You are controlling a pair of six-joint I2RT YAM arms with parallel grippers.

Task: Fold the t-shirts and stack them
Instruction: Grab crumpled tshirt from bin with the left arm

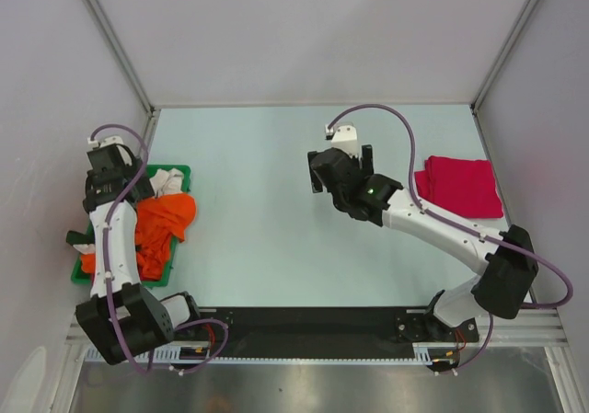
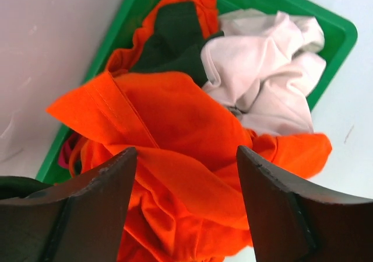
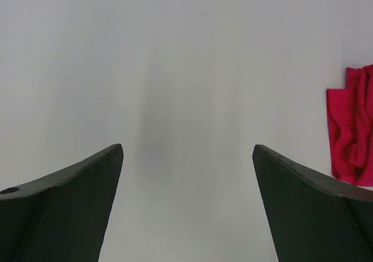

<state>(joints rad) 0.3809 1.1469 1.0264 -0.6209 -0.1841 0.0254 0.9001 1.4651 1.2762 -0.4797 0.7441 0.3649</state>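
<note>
Left pincer (image 2: 186, 157) hangs over the green plastic bin (image 2: 342, 35) at the table's left edge. Its dark fingers are spread on either side of a raised fold of the crumpled bright orange cloth t-shirt (image 2: 175, 107); whether they touch the cloth I cannot tell. A crumpled cream t-shirt (image 2: 262, 69) and a dark green t-shirt (image 2: 175, 40) lie beside it in the bin. Right pincer (image 3: 187, 151), spread wide and holding nothing, hovers above the pale table (image 1: 258, 238). A folded magenta-red t-shirt (image 1: 457, 186) lies flat at the right, apart from that pincer.
</note>
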